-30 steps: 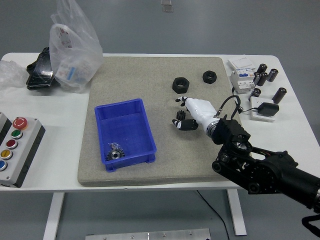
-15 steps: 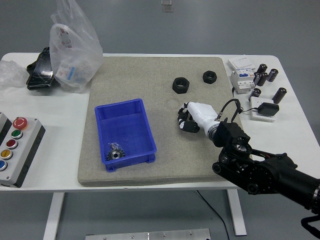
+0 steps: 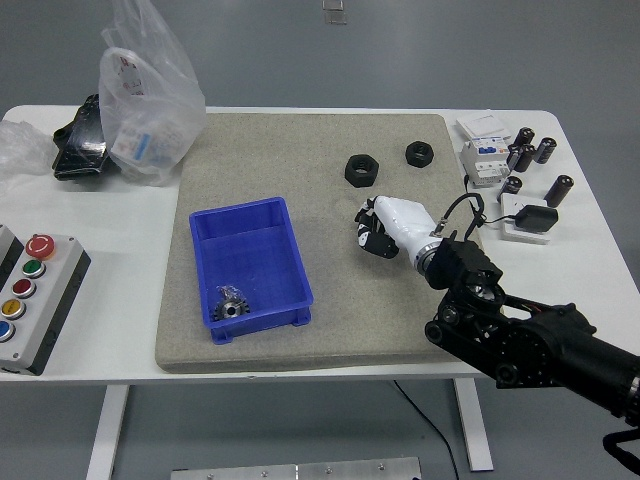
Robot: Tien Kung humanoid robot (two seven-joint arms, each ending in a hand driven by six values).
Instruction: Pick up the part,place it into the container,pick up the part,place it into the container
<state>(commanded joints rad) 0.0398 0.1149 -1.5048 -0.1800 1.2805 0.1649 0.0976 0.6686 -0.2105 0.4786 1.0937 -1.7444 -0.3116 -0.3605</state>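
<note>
Two black hex nuts lie on the grey mat (image 3: 300,150): a larger one (image 3: 361,169) and a smaller one (image 3: 419,153) further right. The blue container (image 3: 250,262) sits on the mat's left half with a dark gear-like part (image 3: 230,303) in its near end. My right hand (image 3: 370,232), white-backed with black fingers, hovers over the mat just below the larger nut and right of the container. Its fingers are curled around a small black gear. The left arm is out of view.
A clear plastic bag (image 3: 150,95) and a black object (image 3: 82,140) lie at the back left. A button box (image 3: 25,295) sits at the left edge. A white breaker (image 3: 485,150), several black cylinders (image 3: 530,150) and a black adapter (image 3: 530,217) are at the right.
My right hand's fingers went from spread to curled in, and the hand stayed in place. The nuts and the container have not moved.
</note>
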